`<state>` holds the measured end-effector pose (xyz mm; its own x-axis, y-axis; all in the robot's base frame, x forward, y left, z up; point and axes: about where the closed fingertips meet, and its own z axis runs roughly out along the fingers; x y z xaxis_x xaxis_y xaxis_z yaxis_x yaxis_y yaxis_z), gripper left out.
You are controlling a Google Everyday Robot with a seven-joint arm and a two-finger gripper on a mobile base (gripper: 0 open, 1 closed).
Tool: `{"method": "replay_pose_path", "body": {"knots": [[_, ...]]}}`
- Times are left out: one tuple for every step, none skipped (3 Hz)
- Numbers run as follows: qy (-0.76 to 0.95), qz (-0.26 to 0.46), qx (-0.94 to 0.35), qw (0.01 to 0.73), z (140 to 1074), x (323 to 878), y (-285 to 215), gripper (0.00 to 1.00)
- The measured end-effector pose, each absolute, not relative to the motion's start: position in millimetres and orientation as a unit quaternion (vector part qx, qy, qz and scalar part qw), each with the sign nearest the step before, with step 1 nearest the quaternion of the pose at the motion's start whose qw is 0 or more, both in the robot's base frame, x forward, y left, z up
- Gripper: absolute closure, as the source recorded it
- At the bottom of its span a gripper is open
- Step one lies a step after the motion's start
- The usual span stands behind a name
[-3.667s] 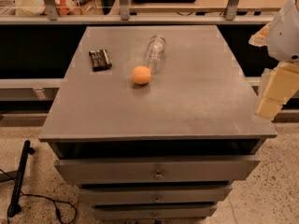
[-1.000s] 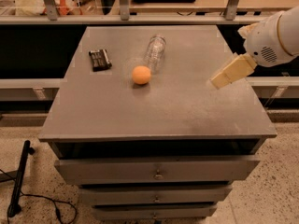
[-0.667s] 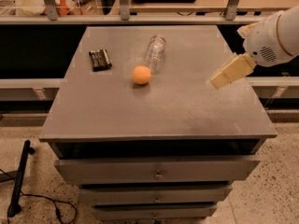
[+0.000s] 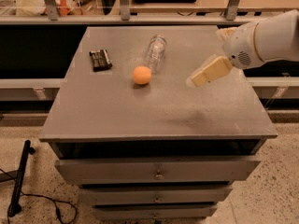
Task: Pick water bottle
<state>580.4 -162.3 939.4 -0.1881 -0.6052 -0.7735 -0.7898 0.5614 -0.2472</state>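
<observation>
The water bottle (image 4: 155, 53) is clear ribbed plastic and lies on its side at the back middle of the grey cabinet top (image 4: 154, 115), its far end pointing away from me. My gripper (image 4: 197, 79) is beige, on a white arm coming in from the right. It hovers above the tabletop to the right of the bottle and a little nearer to me, about one bottle length away, and holds nothing.
An orange ball (image 4: 141, 75) sits just in front of the bottle, almost touching it. A black packet (image 4: 100, 59) lies at the back left. Drawers (image 4: 159, 171) are below the top. A rail and a shelf run behind the cabinet.
The gripper has moved from the table's right edge leftward over the top, closer to the bottle. The bottle, ball and packet have not moved.
</observation>
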Motion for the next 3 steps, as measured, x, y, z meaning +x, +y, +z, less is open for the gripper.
{"method": "replay_pose_path", "body": {"knots": [[0.745, 0.129, -0.466, 0.460, 927, 606, -134, 0.00], [0.745, 0.125, -0.454, 0.473, 917, 626, -112, 0.00], [0.750, 0.129, -0.419, 0.495, 916, 639, -91, 0.00]]}}
